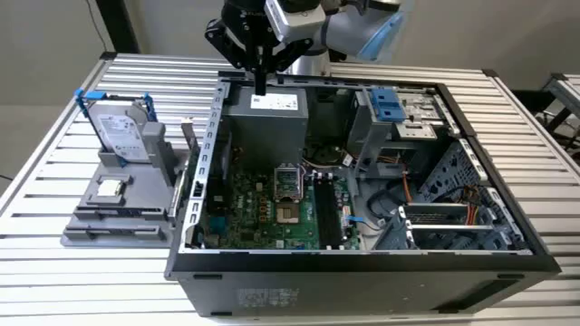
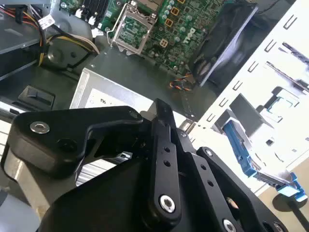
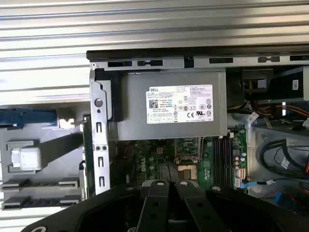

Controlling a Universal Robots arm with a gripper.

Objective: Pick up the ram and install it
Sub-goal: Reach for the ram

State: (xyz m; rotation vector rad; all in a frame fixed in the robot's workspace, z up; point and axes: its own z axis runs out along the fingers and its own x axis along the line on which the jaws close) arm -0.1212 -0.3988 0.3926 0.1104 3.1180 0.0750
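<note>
the ram [image 1: 190, 153] stands on its edge in the grey holder [image 1: 91, 227] on the slatted table [image 1: 54, 285]. in the exterior view it is at about 9 o'clock from the power supply [image 1: 267, 119], just beside the outer wall of the open computer case [image 1: 363, 272]. the gripper [image 1: 261, 87] hangs above the power supply, at about 1 o'clock from the ram and well apart from it. its fingers look pressed together and nothing is between them.

the ram is probably very light and stiff, but thin and fragile. its flat faces are likely smooth and a little slippery. because it stands upright, its upper long edge is free, so a hold across the two flat faces near the middle of that edge seems the safest. the contact edge and the small parts on the board should not be pressed.

the empty memory slots [image 1: 327, 214] lie on the motherboard at about 5 o'clock from the power supply. in the first wrist view the power supply has a white label [image 3: 179, 104] with small print and marks. the hard drive [image 1: 122, 132] also has a pale label. the ram's own label cannot be made out.
</note>
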